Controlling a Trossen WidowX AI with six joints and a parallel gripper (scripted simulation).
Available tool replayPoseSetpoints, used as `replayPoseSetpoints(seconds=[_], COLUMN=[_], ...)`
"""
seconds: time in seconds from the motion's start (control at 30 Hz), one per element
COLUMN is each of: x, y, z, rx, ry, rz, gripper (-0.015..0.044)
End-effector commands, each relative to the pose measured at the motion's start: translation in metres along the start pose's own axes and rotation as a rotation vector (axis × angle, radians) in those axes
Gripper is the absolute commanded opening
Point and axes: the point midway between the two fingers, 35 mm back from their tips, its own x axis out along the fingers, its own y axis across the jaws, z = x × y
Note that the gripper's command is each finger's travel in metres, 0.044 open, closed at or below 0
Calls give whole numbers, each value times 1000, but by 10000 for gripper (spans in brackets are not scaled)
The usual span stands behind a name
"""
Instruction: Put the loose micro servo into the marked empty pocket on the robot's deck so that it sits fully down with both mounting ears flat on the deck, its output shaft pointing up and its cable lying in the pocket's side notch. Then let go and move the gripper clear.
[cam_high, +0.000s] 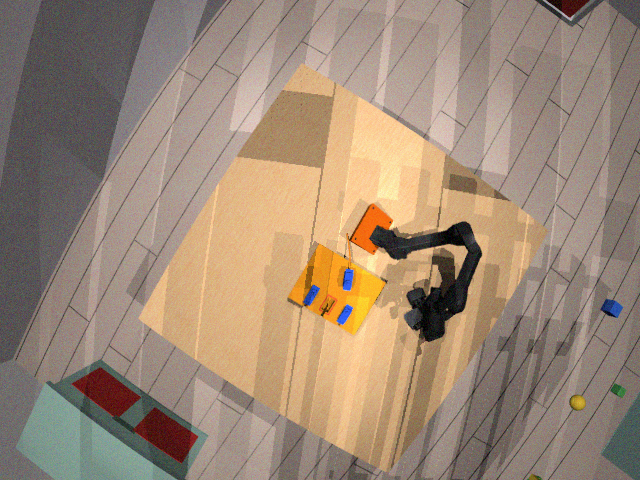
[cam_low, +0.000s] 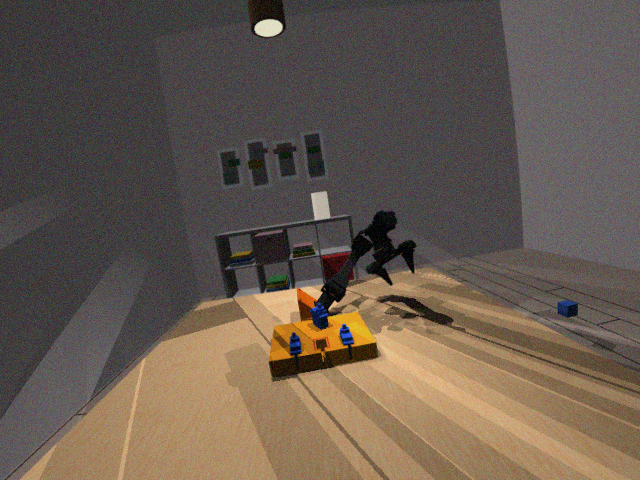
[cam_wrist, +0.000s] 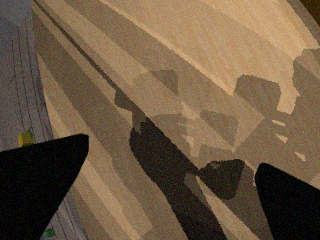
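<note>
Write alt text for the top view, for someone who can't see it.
A black robot arm holds its open, empty gripper off to the right of a yellow deck. On the deck are three blue servos and one red-outlined pocket; an orange plate lies under the arm's base.

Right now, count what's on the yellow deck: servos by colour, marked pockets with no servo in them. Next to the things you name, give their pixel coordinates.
Blue servos: 3 (one at the back (cam_high: 348, 279) (cam_low: 320, 317), two toward the front (cam_high: 311, 295) (cam_low: 295, 344) and (cam_high: 344, 314) (cam_low: 346, 335))
Marked empty pockets: 1 (red-outlined (cam_high: 328, 304) (cam_low: 321, 343))
Total: 4
</note>
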Motion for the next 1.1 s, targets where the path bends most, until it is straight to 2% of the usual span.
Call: replayPoseSetpoints(seconds=[0.0, 1.07], x=[2, -21], y=[-4, -92], z=[21, 162], rx=[111, 1113], ry=[-40, -329], rz=[-33, -281], gripper=[440, 440])
